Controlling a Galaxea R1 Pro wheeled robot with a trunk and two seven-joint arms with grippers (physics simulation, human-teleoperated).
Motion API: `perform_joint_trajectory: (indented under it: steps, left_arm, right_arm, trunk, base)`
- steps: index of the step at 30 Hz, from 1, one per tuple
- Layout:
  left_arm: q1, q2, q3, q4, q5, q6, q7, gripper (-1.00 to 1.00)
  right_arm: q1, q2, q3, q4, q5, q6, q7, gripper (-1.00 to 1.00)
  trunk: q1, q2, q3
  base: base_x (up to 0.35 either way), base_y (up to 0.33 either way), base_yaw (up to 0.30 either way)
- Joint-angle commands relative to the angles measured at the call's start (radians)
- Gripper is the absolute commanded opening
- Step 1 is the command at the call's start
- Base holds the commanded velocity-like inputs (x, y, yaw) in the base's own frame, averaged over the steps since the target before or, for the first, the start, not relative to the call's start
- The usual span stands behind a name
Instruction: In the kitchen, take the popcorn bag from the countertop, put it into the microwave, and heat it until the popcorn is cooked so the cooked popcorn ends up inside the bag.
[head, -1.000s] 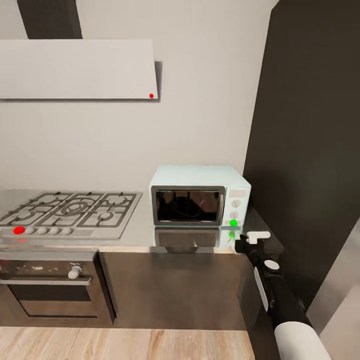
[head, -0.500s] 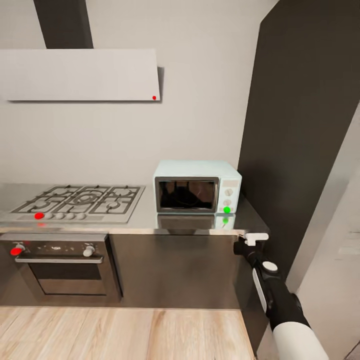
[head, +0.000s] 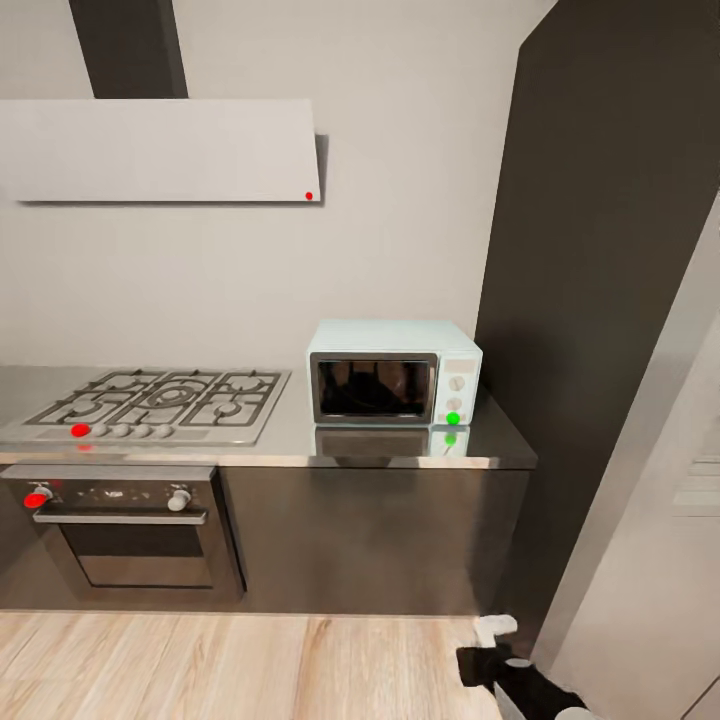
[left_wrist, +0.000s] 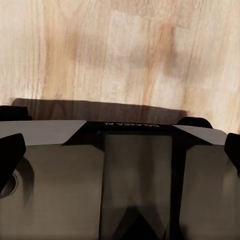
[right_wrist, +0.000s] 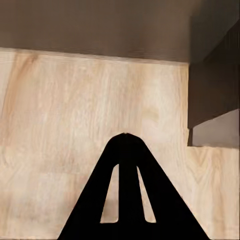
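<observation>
Microwave (head: 394, 372) door unchanged on countertop (head: 290, 448), right arm's jaws (right_wrist: 125, 137) dropped low, closed empty, left's state unclear

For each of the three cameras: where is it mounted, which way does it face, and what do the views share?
Head: on the head, facing the microwave on the countertop; right pincer low.
Left wrist: looks down at the robot's base and wooden floor.
Right wrist: looks down along the shut pincer at the floor.
Shared: all show the floor.
</observation>
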Motion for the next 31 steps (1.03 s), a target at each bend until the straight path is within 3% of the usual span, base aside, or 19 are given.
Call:
perform_joint_trajectory:
  steps: [1, 4, 7, 10, 11, 15, 16, 31]
  left_arm:
    - [-0.001, 0.0, -0.009, 0.001, 0.01, -0.001, -0.003, 1.0]
    - [-0.001, 0.0, -0.009, 0.001, 0.01, -0.001, -0.003, 1.0]
    - [-0.001, 0.0, -0.009, 0.001, 0.01, -0.001, -0.003, 1.0]
    - [-0.001, 0.003, -0.009, 0.001, 0.009, -0.001, -0.003, 1.0]
    - [-0.001, 0.007, -0.009, 0.001, 0.009, -0.001, -0.003, 1.0]
    - [-0.001, 0.01, -0.009, 0.001, 0.01, -0.001, -0.003, 1.0]
    - [-0.001, 0.069, -0.013, -0.051, -0.016, -0.025, 0.227, 1.0]
    - [-0.001, 0.069, -0.013, -0.051, -0.016, -0.025, 0.227, 1.0]
  right_arm:
    - [-0.001, -0.004, -0.009, 0.057, 0.007, -0.004, -0.007, -1.0]
    - [0.013, -0.026, -0.012, 0.161, 0.001, -0.063, -0.025, -1.0]
    - [0.214, -0.034, -0.015, 0.179, -0.002, -0.152, -0.028, -1.0]
    - [0.341, -0.067, -0.018, 0.181, -0.011, -0.173, -0.03, -1.0]
    - [0.382, -0.076, -0.019, 0.182, -0.036, -0.175, -0.029, -1.0]
    - [0.413, -0.075, -0.017, 0.182, -0.062, -0.177, -0.026, -1.0]
    - [0.416, -0.062, -0.013, 0.165, -0.058, -0.175, -0.027, -1.0]
    - [0.416, -0.062, -0.013, 0.165, -0.058, -0.175, -0.027, -1.0]
  trunk:
    - [0.0, -0.001, -0.001]
    - [0.0, -0.001, -0.001]
    - [0.0, -0.001, -0.001]
    - [0.0, -0.001, -0.001]
    - [0.0, -0.001, -0.001]
    - [0.0, -0.001, -0.001]
    - [0.0, -0.001, -0.001]
    - [0.0, -0.001, -0.001]
  base:
    - [0.0, 0.0, 0.0]
    - [0.0, 0.0, 0.0]
    - [0.0, 0.0, 0.0]
    - [0.0, 0.0, 0.0]
    - [0.0, 0.0, 0.0]
    - [0.0, 0.0, 0.0]
    - [0.0, 0.0, 0.0]
    - [0.0, 0.0, 0.0]
